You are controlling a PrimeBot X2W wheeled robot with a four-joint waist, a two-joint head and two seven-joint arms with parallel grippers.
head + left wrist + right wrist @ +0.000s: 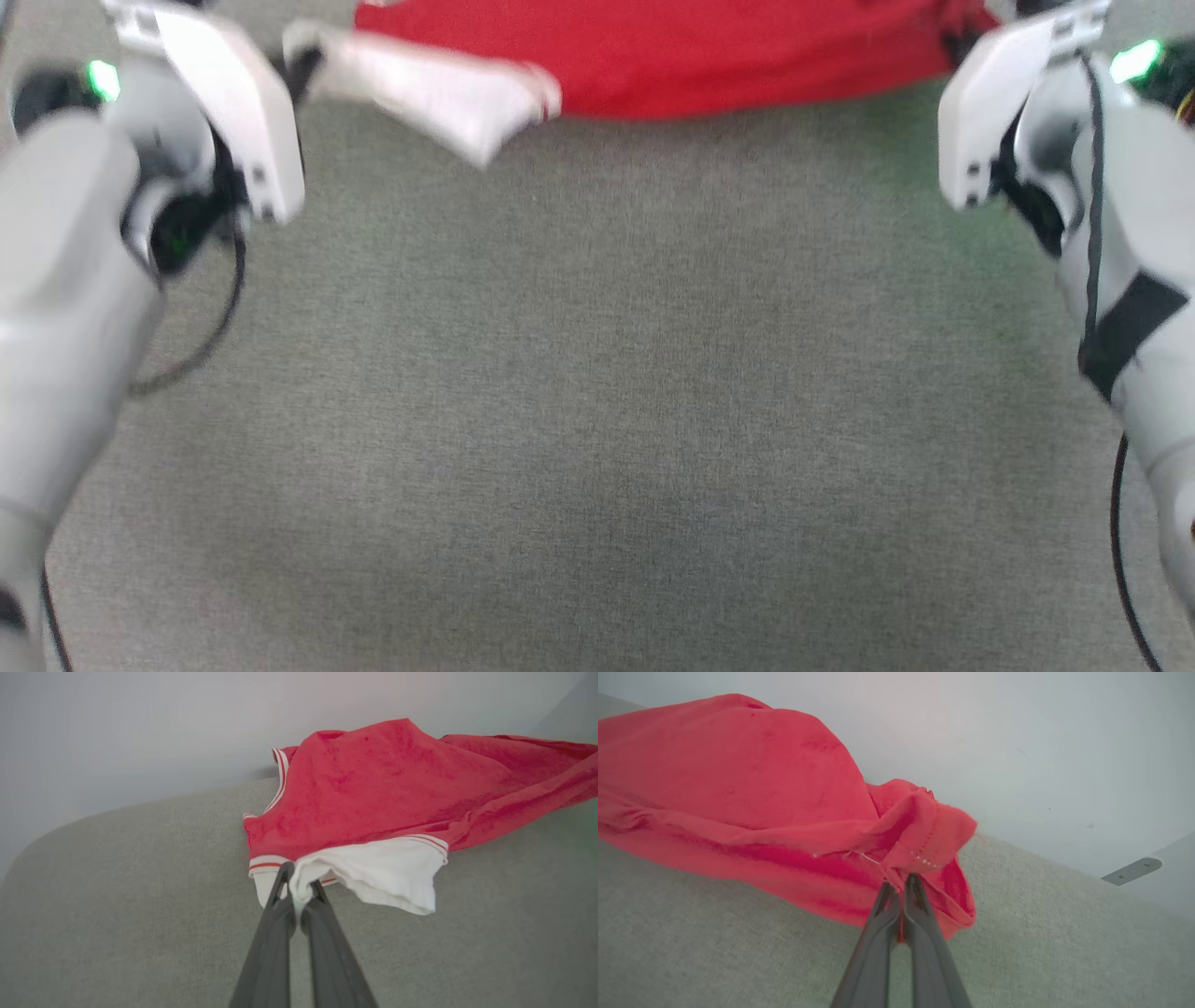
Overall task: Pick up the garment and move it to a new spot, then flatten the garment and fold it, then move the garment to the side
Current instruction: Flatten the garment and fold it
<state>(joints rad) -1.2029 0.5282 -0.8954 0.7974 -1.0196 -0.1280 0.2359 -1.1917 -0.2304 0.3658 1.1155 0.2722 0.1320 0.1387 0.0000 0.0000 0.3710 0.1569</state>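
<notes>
Between the jaws: garment (pixel 728 56) stretched | left jaws clamp its white end | right jaws clamp its red corner

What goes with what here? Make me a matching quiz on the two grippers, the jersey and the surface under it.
Things:
1. left gripper
2. right gripper
3. jersey
4. surface

States:
A. grey
B. shut on a red edge
C. held at both ends
D. shut on a white part

Pairs: 1-D, 2-B, 3-C, 4-A
</notes>
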